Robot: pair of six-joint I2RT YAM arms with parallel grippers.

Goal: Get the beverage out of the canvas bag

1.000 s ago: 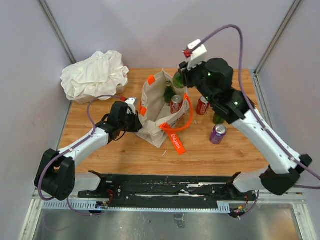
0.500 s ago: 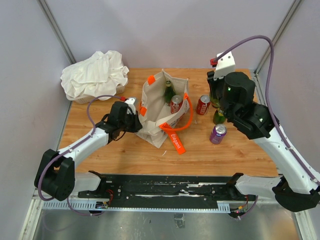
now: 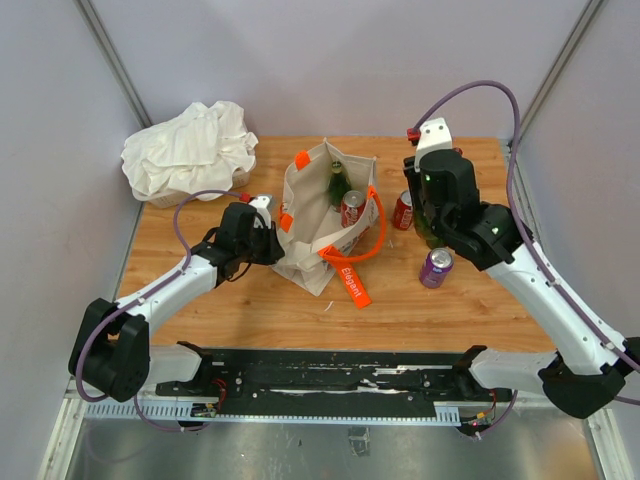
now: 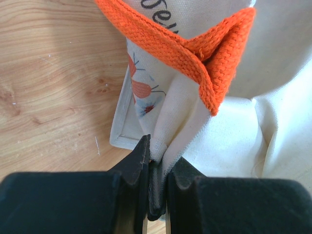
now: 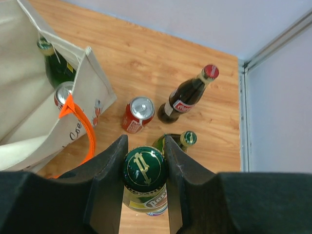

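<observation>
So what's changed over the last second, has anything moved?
The right jaws, shut on a green drink, swung from above the canvas bag out to the right, then dipped down beside the loose red can standing outside the bag. The left jaws stayed pinched on the bag's edge, and the green bottle and the other red can inside did not move.

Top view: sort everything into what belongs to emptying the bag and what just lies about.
Job: cream canvas bag with orange handles; green glass bottle and red can inside it; green-capped bottle in right tool; left tool pinching bag.
Lying about: white cloth heap; on the wooden table, loose red can, purple can, brown cola bottle, second green bottle.
</observation>
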